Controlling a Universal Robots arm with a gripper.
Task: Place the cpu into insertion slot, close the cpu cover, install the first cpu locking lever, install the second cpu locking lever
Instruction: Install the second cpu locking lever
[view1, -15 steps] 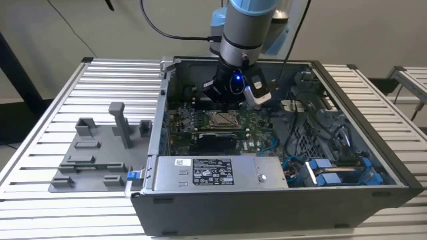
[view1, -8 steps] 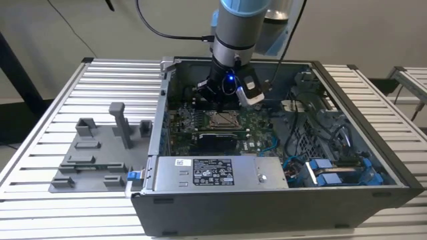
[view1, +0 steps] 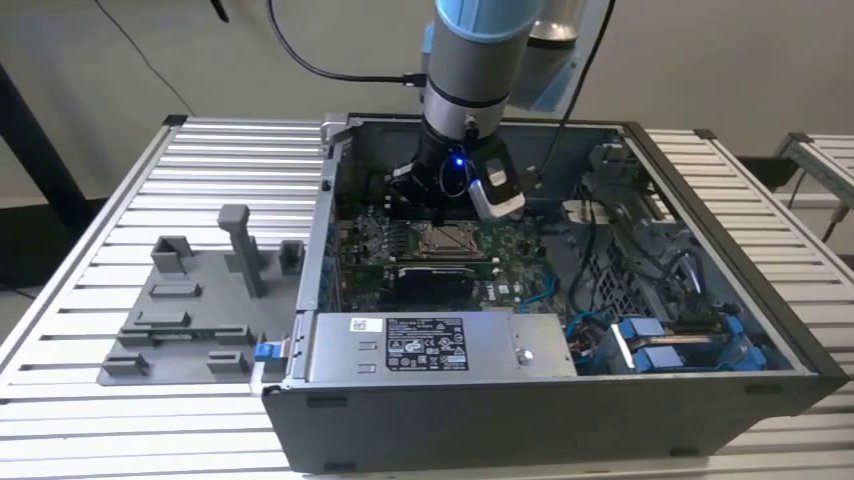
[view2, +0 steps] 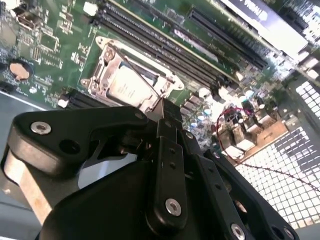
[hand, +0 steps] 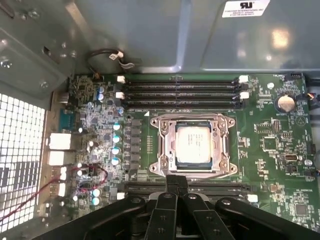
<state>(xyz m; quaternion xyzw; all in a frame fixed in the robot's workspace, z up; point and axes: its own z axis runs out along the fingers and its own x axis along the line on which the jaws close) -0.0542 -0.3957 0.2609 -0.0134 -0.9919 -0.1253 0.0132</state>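
Inside the insertion slot (hand: 196, 146) the cpu (hand: 195, 145) sits under its cpu cover (hand: 167, 147) — the fingers (hand: 176, 186), clenched and empty, risk slipping off a lever.

You see the open grey metal computer case (view1: 561, 390) lying on the slatted white metal table (view1: 107, 200), with the grey plastic fixture tray (view1: 187, 320) beside it toward the exterior view's left. Inside, the green circuit board (hand: 270, 145) carries the square silver-rimmed insertion slot (hand: 161, 150); the small square silvery cpu (hand: 193, 144) sits in it, framed by the thin silver metal cpu cover (hand: 194, 119). The long black memory slots (hand: 180, 92) lie just beside the socket. The black gripper (hand: 176, 187) hangs just above the socket's edge.
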